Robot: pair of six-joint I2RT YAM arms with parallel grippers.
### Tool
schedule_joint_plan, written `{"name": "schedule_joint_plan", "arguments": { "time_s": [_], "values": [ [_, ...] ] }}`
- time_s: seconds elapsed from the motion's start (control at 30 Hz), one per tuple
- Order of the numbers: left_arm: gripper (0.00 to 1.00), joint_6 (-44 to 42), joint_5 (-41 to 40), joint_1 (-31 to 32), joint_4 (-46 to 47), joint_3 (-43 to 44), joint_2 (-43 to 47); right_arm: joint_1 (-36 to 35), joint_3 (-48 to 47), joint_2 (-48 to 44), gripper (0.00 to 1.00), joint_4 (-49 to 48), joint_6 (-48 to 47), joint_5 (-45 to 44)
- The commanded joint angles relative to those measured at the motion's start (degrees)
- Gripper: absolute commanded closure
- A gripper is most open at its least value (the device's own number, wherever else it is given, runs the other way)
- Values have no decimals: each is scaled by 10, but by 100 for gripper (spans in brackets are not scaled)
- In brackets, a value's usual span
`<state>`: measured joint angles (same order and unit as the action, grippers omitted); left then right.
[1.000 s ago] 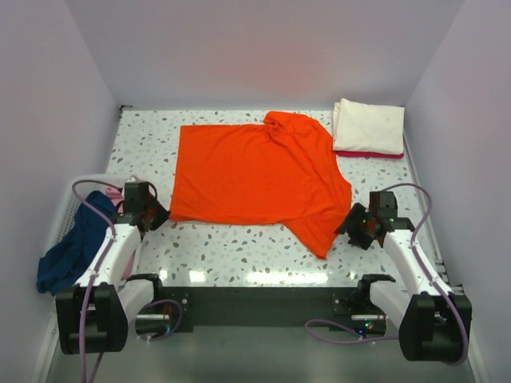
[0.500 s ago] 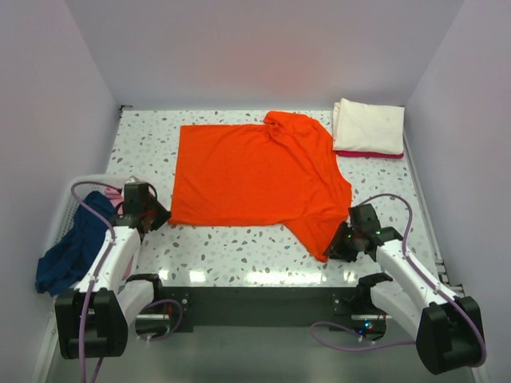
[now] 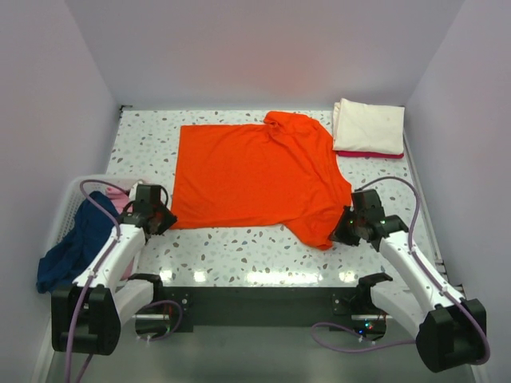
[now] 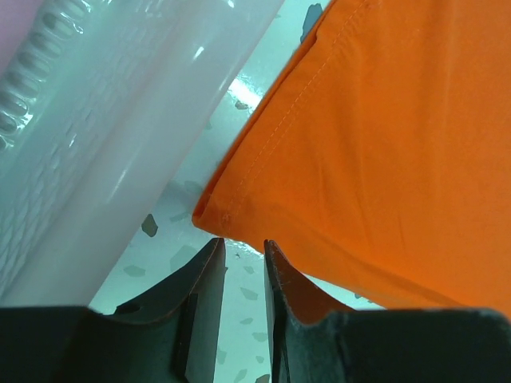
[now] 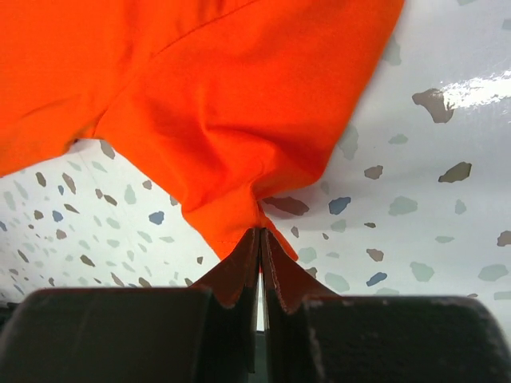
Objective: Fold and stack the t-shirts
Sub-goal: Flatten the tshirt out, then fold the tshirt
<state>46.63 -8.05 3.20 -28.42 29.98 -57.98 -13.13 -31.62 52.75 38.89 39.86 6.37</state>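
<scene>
Navy t-shirt, pink t-shirt in basket

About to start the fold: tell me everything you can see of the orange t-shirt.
The orange t-shirt is bright, plain, soft cloth with stitched hems. It lies spread mostly flat on the speckled table, bunched at the far right near the folded cream shirt. The right gripper is shut on its near right corner, puckering the cloth. The left gripper, fingers slightly apart, sits at the near left corner without pinching it.
</scene>
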Motion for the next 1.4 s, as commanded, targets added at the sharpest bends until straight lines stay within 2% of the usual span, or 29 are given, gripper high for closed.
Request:
{"name": "schedule_joint_plan", "arguments": {
  "time_s": [0.0, 0.8, 1.07, 1.37],
  "values": [
    [69, 28, -48, 8, -14, 3, -13, -2, -34, -9, 94, 24, -15, -15],
    [72, 29, -79, 15, 30, -24, -96, -2, -102, 12, 94, 28, -26, -35],
    [62, 14, -100, 34, 17, 4, -70, -2, -107, 18, 94, 22, -26, -30],
    [59, 2, -115, 58, 1, 25, -54, -3, -110, 21, 94, 20, -29, -29]
  ]
}}
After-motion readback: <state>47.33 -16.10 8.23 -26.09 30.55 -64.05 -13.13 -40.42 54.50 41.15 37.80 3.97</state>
